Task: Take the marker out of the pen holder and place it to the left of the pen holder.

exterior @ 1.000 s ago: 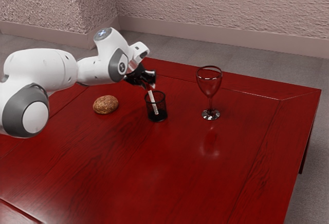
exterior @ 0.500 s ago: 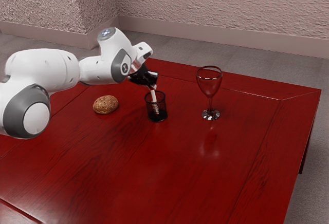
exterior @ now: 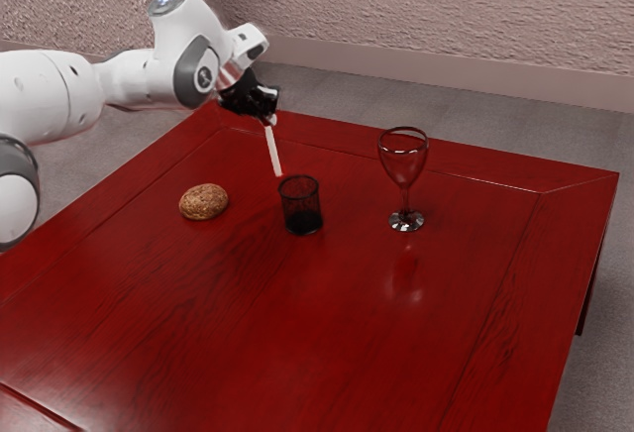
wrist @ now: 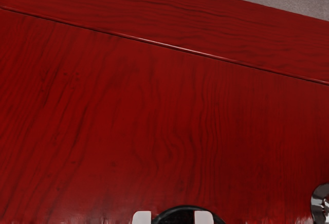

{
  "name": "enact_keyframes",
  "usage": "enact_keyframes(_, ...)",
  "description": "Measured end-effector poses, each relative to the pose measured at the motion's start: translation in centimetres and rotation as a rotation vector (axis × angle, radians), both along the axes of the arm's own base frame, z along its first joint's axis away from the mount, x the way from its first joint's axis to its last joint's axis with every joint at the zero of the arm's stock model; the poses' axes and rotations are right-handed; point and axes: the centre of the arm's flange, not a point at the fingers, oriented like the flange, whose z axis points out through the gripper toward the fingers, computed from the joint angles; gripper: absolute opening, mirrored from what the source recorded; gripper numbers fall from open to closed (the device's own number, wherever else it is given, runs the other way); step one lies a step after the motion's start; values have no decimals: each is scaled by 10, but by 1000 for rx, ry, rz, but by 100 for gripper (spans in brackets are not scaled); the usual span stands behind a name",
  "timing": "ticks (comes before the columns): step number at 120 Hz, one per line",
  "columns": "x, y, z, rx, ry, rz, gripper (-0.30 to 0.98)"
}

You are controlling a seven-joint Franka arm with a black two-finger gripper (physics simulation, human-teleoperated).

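Visibility is limited at several points: the arm (exterior: pixel 124 77) is cut off at the exterior view's left edge, and in the wrist view the pen holder (exterior: pixel 301 207) is cropped to part of its dark rim, with the wine glass (exterior: pixel 403 160) reduced to a portion of its foot. Exact finger contact is hard to make out against the dark gripper (exterior: pixel 270 120) body. Condition of the gripper: clamped on the marker (exterior: pixel 273 152), its fingers pressing the upper end from two sides, with the pale barrel suspended beneath. The marker hangs down from the fingertips, slightly tilted, its lower end leaning toward the exterior view's right. It is out of the pen holder, that lower end appearing near the rim on the exterior view's left; clearance above the table (exterior: pixel 327 343) cannot be told. The pen holder stands upright.
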Motion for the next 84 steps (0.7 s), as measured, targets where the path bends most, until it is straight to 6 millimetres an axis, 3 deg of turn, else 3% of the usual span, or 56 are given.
enact_keyframes(8, -3, 21, -7, -4, 74, 23, -7)
enact_keyframes(18, 8, 47, -19, 2, 197, 53, -7)
enact_keyframes(25, 17, 60, -38, 13, 298, 72, -6)
enact_keyframes(36, 32, 63, -81, 52, 441, 94, -5)
enact_keyframes(48, 36, 52, -113, 57, 549, 93, -4)
enact_keyframes(62, 41, 18, -137, 48, 599, 57, -1)
enact_keyframes(84, 43, 2, -150, 20, 606, 46, 8)
